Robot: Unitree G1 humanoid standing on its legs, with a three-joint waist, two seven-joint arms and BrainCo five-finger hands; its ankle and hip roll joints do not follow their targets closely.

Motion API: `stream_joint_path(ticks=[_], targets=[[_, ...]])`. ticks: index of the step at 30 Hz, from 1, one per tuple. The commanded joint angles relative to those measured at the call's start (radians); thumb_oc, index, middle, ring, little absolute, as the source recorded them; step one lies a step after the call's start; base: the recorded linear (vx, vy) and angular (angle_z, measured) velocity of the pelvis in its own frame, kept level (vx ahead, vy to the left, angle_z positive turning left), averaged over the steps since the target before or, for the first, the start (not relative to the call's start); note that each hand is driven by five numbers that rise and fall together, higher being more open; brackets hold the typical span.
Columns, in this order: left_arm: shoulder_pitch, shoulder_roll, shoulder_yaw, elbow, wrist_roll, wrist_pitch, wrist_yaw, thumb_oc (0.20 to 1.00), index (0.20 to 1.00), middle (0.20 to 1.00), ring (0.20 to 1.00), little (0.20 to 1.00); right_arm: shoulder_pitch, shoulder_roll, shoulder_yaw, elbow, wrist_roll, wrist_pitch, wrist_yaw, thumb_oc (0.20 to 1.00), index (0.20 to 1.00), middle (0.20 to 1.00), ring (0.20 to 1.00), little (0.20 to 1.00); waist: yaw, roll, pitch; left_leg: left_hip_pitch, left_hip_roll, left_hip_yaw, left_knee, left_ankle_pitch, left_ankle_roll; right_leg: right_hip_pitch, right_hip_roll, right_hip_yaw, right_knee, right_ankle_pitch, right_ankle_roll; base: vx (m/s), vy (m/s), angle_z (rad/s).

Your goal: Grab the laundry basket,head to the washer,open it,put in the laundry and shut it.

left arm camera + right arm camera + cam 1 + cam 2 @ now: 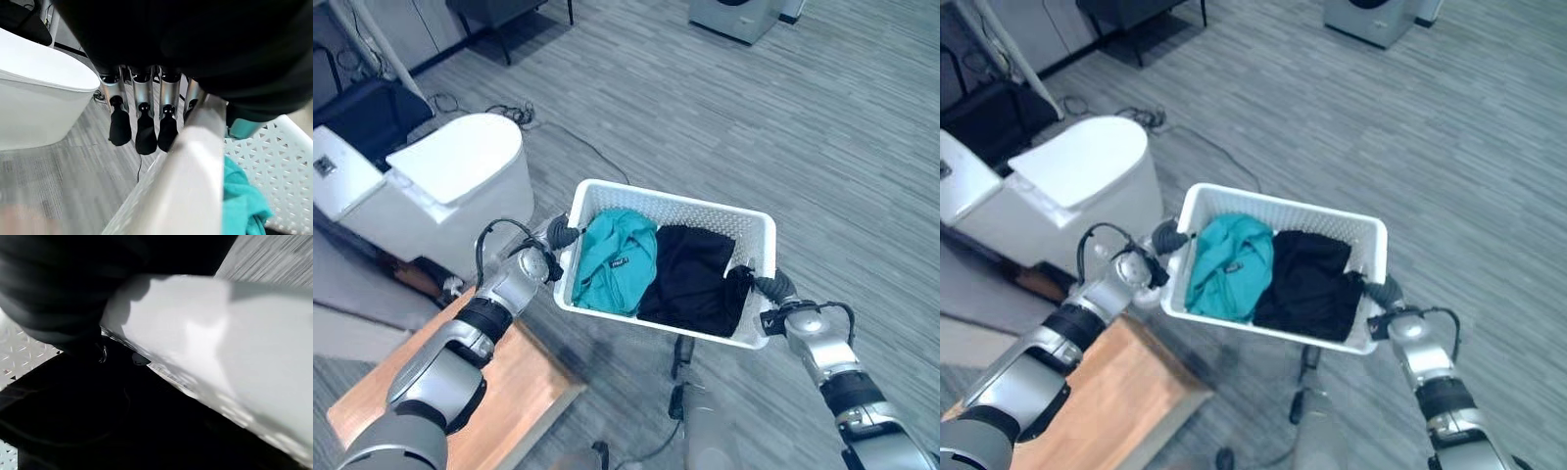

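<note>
Both robot hands grip the white laundry basket (710, 217) by its two short ends: the left robot hand (558, 235) has its fingers (139, 129) curled over the rim beside the teal garment (615, 258), and the right robot hand (771, 287) clamps the opposite rim beside the black garment (690, 277). Held off the grey floor (822, 147), the basket hangs just beside a wooden counter (499, 387), with a white toilet (440, 181) beyond that and the washer (736, 14) well apart from the basket.

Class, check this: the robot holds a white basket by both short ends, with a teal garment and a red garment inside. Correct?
Not quite. Beside the teal garment lies a black garment, not red, as the left eye view shows. The basket is white, with the left hand and right hand at its ends.
</note>
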Motion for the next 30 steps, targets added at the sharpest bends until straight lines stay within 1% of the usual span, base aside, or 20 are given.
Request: stream_joint_path(ticks=[1,2,3,6,7,8,10,11,12,13,14,15,16,17,18,24,27,28,29,30], targets=[[-0.081,0.099,0.074,0.014,0.036,-0.006,0.054,0.200,0.200,0.200,0.200,0.200,-0.089,-0.041,-0.041,-0.117,0.018,-0.080,0.027,0.200,0.200,0.200,0.200,0.200,0.010,-0.025,-0.066,-0.047,-0.005,0.040,0.038,0.056,0.049,0.110,-0.020,0.000,-0.120,0.064,0.099,0.37,-0.199,0.00],[-0.069,0.101,0.083,0.011,0.031,-0.009,0.057,0.200,0.200,0.200,0.200,0.200,-0.094,-0.038,-0.033,-0.118,0.017,-0.080,0.029,0.200,0.200,0.200,0.200,0.200,0.009,-0.019,-0.072,-0.055,0.013,0.049,0.093,0.097,0.032,0.124,-0.007,-0.006,-0.101,0.068,0.088,0.52,-0.325,-0.30],[-0.067,0.101,0.085,0.019,0.016,-0.014,0.061,0.200,0.200,0.200,0.200,0.200,-0.102,-0.045,-0.026,-0.117,0.020,-0.081,0.028,0.200,0.200,0.200,0.200,0.200,0.003,-0.013,-0.075,-0.096,0.046,0.063,0.235,0.190,0.011,0.144,0.021,0.001,-0.075,0.056,0.065,0.45,-0.366,-0.39],[-0.064,0.129,0.092,0.006,-0.034,-0.014,0.068,0.200,0.200,0.200,0.200,0.200,-0.131,-0.059,0.005,-0.099,0.045,-0.087,0.002,0.200,0.200,0.200,0.200,0.200,0.036,-0.049,-0.047,-0.309,0.143,0.106,0.784,0.398,0.023,0.261,0.089,-0.003,-0.061,-0.036,-0.050,0.42,-0.488,-0.26],[-0.066,0.130,0.090,0.007,-0.035,-0.015,0.068,0.200,0.200,0.200,0.200,0.200,-0.133,-0.059,0.004,-0.098,0.046,-0.087,0.001,0.200,0.200,0.200,0.200,0.200,0.035,-0.038,-0.045,-0.321,0.156,0.097,0.808,0.387,0.019,0.259,0.101,-0.007,-0.057,-0.038,-0.052,0.58,-0.520,-0.55],[-0.081,0.128,0.087,0.011,-0.045,-0.019,0.075,0.200,0.200,0.200,0.200,0.200,-0.142,-0.062,0.018,-0.098,0.051,-0.083,-0.006,0.200,0.200,0.200,0.200,0.200,0.049,-0.049,-0.034,-0.375,0.210,0.143,0.829,0.363,0.026,0.316,0.130,-0.001,-0.064,-0.093,-0.071,0.26,-0.226,-0.72],[-0.093,0.126,0.081,0.007,-0.051,-0.014,0.077,0.200,0.200,0.200,0.200,0.200,-0.140,-0.065,0.014,-0.105,0.052,-0.079,-0.011,0.200,0.200,0.200,0.200,0.200,0.069,-0.057,-0.021,-0.426,0.221,0.169,0.849,0.348,0.041,0.333,0.131,0.005,-0.064,-0.102,-0.083,0.30,-0.177,-0.46],[-0.108,0.113,0.080,0.001,-0.042,-0.013,0.072,0.200,0.200,0.200,0.200,0.200,-0.113,-0.072,0.005,-0.133,0.049,-0.078,-0.007,0.200,0.200,0.200,0.200,0.200,0.087,-0.069,-0.010,-0.521,0.182,0.190,0.744,0.288,0.036,0.373,0.131,0.011,-0.069,-0.118,-0.072,0.29,-0.075,-0.29],[-0.108,0.113,0.079,0.001,-0.042,-0.013,0.072,0.200,0.200,0.200,0.200,0.200,-0.110,-0.073,0.003,-0.135,0.048,-0.077,-0.006,0.200,0.200,0.200,0.200,0.200,0.089,-0.071,-0.010,-0.518,0.180,0.193,0.741,0.289,0.036,0.373,0.129,0.012,-0.070,-0.119,-0.071,0.44,-0.017,-0.34],[-0.116,0.107,0.081,-0.011,-0.032,-0.021,0.069,0.200,0.200,0.200,0.200,0.200,-0.080,-0.077,-0.010,-0.158,0.046,-0.085,-0.003,0.200,0.200,0.200,0.200,0.200,0.107,-0.073,-0.009,-0.569,0.149,0.214,0.523,0.289,0.033,0.408,0.136,0.018,-0.071,-0.136,-0.059,0.25,0.014,-0.26],[-0.116,0.106,0.080,-0.011,-0.031,-0.021,0.069,0.200,0.200,0.200,0.200,0.200,-0.078,-0.077,-0.011,-0.158,0.046,-0.085,-0.002,0.200,0.200,0.200,0.200,0.200,0.108,-0.078,-0.008,-0.560,0.142,0.219,0.510,0.295,0.034,0.410,0.130,0.018,-0.072,-0.136,-0.058,0.38,0.043,-0.34],[-0.119,0.106,0.076,-0.020,-0.026,-0.026,0.067,0.200,0.200,0.200,0.200,0.200,-0.064,-0.080,-0.018,-0.166,0.044,-0.091,-0.003,0.200,0.200,0.200,0.200,0.200,0.118,-0.080,-0.008,-0.557,0.122,0.223,0.326,0.305,0.039,0.428,0.129,0.020,-0.070,-0.147,-0.052,0.43,0.089,-0.48],[-0.131,0.104,0.065,-0.016,-0.020,-0.029,0.066,0.200,0.200,0.200,0.200,0.200,-0.061,-0.077,-0.018,-0.157,0.042,-0.102,-0.008,0.200,0.200,0.200,0.200,0.200,0.142,-0.067,-0.013,-0.540,0.087,0.186,0.044,0.372,0.026,0.459,0.146,0.013,-0.065,-0.172,-0.043,0.42,0.090,-0.31],[-0.132,0.103,0.065,-0.016,-0.020,-0.029,0.066,0.200,0.200,0.200,0.200,0.200,-0.061,-0.077,-0.018,-0.157,0.042,-0.102,-0.008,0.200,0.200,0.200,0.200,0.200,0.141,-0.068,-0.013,-0.535,0.085,0.186,0.027,0.384,0.027,0.458,0.145,0.012,-0.065,-0.170,-0.044,0.60,0.101,-0.21],[-0.142,0.105,0.053,-0.006,-0.014,-0.032,0.064,0.200,0.200,0.200,0.200,0.200,-0.077,-0.070,-0.006,-0.135,0.043,-0.117,-0.013,0.200,0.200,0.200,0.200,0.200,0.159,-0.064,-0.015,-0.552,0.070,0.136,-0.155,0.406,0.020,0.501,0.162,0.018,-0.048,-0.217,-0.040,0.31,0.042,-0.08],[-0.151,0.125,0.040,0.007,-0.024,-0.032,0.065,0.200,0.200,0.200,0.200,0.200,-0.131,-0.032,0.034,-0.108,0.048,-0.121,-0.019,0.200,0.200,0.200,0.200,0.200,0.186,-0.070,-0.008,-0.595,0.116,0.050,-0.151,0.435,0.000,0.555,0.183,0.082,0.029,-0.314,-0.060,0.45,0.113,-0.28],[-0.143,0.128,0.035,0.012,-0.010,-0.032,0.062,0.200,0.200,0.200,0.200,0.200,-0.131,-0.018,0.029,-0.090,0.043,-0.117,-0.014,0.200,0.200,0.200,0.200,0.200,0.193,-0.077,-0.048,-0.581,0.118,0.070,-0.083,0.435,0.014,0.600,0.151,0.098,0.046,-0.339,-0.032,0.59,0.270,-0.16],[-0.142,0.126,0.027,0.014,-0.008,-0.033,0.059,0.200,0.200,0.200,0.200,0.200,-0.122,-0.017,0.021,-0.089,0.038,-0.115,-0.012,0.200,0.200,0.200,0.200,0.200,0.198,-0.086,-0.063,-0.587,0.104,0.075,-0.040,0.430,0.022,0.606,0.128,0.107,0.080,-0.317,-0.015,0.59,0.327,0.14],[-0.144,0.128,0.000,0.030,0.000,-0.032,0.056,0.200,0.200,0.200,0.200,0.200,-0.117,-0.005,0.010,-0.066,0.041,-0.119,-0.016,0.200,0.200,0.200,0.200,0.200,0.196,-0.111,-0.081,-0.575,0.046,0.086,0.046,0.377,0.062,0.574,0.066,0.110,0.238,-0.150,0.032,0.58,0.330,0.05],[-0.145,0.128,-0.001,0.031,0.000,-0.033,0.056,0.200,0.200,0.200,0.200,0.200,-0.117,-0.005,0.010,-0.066,0.041,-0.119,-0.016,0.200,0.200,0.200,0.200,0.200,0.197,-0.110,-0.083,-0.579,0.047,0.087,0.046,0.379,0.063,0.570,0.066,0.112,0.239,-0.148,0.033,0.57,0.352,0.06]])
